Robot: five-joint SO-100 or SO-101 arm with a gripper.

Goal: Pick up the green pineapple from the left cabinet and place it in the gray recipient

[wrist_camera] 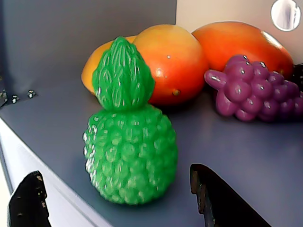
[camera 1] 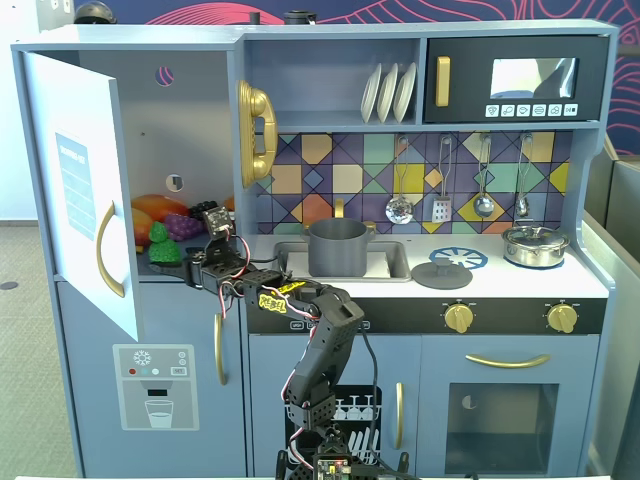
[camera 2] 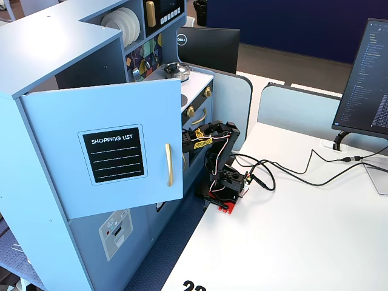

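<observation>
The green pineapple [wrist_camera: 129, 137] is seen upright near the shelf edge in the left cabinet [camera 1: 75, 190]. The jaws are spread, flanking it, untouching. It may be toppled or knocked against the purple grapes [wrist_camera: 253, 87] if closed off-centre.

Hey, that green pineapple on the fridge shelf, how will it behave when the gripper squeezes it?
The green pineapple looks like glossy molded plastic, so probably stiff and light. Its bumpy skin should give the gripper some purchase, though the gloss may be slick. Standing upright and tall, it could tip if nudged off-center.
</observation>
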